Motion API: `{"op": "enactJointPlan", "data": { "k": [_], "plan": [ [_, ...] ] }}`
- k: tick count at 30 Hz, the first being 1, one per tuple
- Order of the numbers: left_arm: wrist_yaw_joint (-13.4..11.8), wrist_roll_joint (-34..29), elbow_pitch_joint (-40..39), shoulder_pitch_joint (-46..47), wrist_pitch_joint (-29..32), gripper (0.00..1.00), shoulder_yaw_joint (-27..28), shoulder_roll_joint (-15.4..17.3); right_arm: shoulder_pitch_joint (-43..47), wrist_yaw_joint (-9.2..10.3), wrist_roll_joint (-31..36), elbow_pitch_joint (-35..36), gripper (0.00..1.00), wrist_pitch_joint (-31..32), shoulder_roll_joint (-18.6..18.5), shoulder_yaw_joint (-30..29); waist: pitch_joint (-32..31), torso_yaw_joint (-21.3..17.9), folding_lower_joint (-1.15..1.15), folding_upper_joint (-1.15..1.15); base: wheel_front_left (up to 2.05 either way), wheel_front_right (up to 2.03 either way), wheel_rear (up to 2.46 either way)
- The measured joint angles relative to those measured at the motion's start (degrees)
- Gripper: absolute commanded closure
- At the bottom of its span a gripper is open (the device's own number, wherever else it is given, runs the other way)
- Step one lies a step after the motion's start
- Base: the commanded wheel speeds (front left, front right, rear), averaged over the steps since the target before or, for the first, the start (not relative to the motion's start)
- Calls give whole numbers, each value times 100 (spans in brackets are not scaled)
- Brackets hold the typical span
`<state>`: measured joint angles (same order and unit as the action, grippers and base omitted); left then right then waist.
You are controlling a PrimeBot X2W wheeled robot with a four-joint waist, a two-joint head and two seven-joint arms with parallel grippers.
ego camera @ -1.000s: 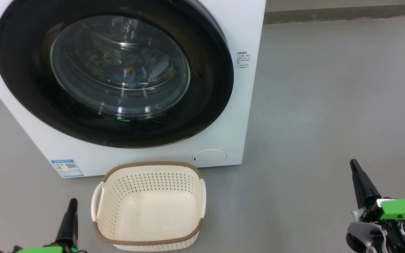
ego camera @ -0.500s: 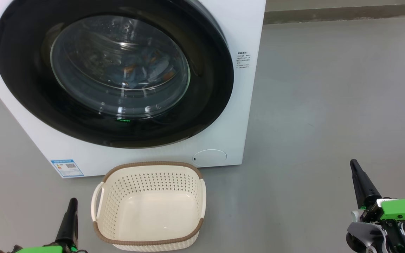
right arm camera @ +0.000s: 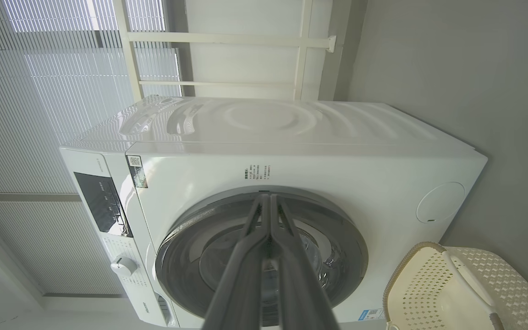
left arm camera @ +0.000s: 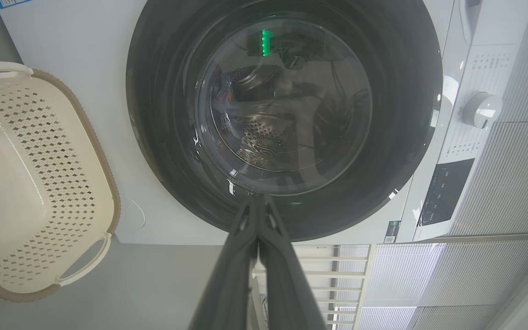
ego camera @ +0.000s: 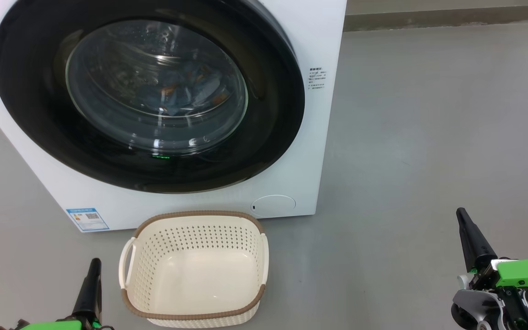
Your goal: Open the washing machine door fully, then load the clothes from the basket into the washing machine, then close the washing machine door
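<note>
The white washing machine (ego camera: 319, 137) stands ahead with its black-rimmed door (ego camera: 273, 137) closed flat against the front. Through the glass bowl I see the clothes (ego camera: 186, 89), blue fabric with orange spots, lying in the drum. The cream basket (ego camera: 195, 270) sits on the floor in front of the machine with nothing in it. My left gripper (ego camera: 94, 262) is low at the basket's left, shut and holding nothing. My right gripper (ego camera: 461, 211) hovers at the lower right, well away from the machine, shut too. Both wrist views show the closed door (left arm camera: 163, 137) (right arm camera: 346, 238) beyond pressed-together fingertips (left arm camera: 257, 201) (right arm camera: 266, 199).
Grey floor (ego camera: 429, 137) stretches to the right of the machine up to a wall base (ego camera: 447, 18). A control panel with a white dial (left arm camera: 481, 110) runs along the machine's top front. A white rack (right arm camera: 300, 46) stands behind it by the window blinds.
</note>
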<state>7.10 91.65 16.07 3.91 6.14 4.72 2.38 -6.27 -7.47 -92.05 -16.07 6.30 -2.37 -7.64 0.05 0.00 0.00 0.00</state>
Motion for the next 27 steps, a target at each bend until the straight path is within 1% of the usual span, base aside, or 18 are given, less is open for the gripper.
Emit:
{"op": "enactJointPlan", "data": {
  "k": [27],
  "plan": [
    [0,0,-1,1,0,100,0,0,1,0,0,0,100,1,0,0,0,0,0,0,0,0,0]
  ]
}}
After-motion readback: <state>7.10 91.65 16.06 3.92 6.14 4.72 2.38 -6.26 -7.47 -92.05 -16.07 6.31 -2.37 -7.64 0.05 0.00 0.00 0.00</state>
